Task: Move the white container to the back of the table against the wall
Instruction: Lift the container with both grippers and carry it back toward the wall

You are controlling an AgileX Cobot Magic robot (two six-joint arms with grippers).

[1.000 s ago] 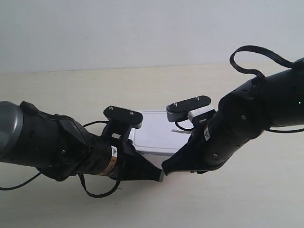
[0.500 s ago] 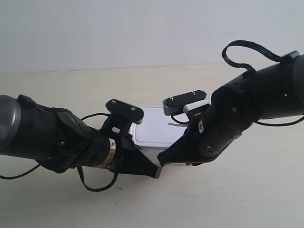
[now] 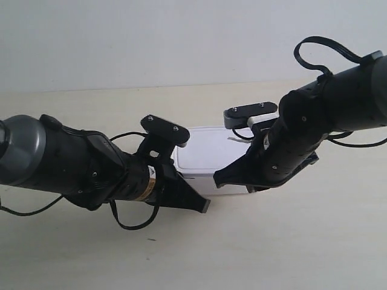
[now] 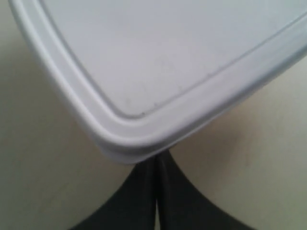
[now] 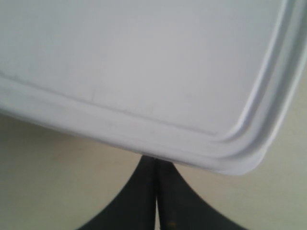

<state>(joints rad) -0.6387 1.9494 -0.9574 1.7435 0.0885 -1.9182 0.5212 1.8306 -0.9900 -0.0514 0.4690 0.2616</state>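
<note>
The white container (image 3: pixel 208 154) lies flat on the table (image 3: pixel 302 241), some way in front of the wall (image 3: pixel 181 36). The arm at the exterior view's left has its gripper (image 3: pixel 204 206) at the box's near side. The arm at the exterior view's right has its gripper (image 3: pixel 219 179) at the near edge too. In the left wrist view, my left gripper (image 4: pixel 157 159) is shut, tips tucked under a rounded corner of the container (image 4: pixel 158 62). In the right wrist view, my right gripper (image 5: pixel 156 163) is shut, tips against the rim of the container (image 5: pixel 144 62) beside another corner.
A black cable (image 3: pixel 326 51) loops above the arm at the exterior view's right. Bare beige tabletop stretches behind the box up to the wall and around both arms. A tiny dark speck (image 3: pixel 150 240) marks the table near the front.
The container has slid back and a little toward the exterior view's right. Both arms have followed it, their shut tips staying at its near side.
</note>
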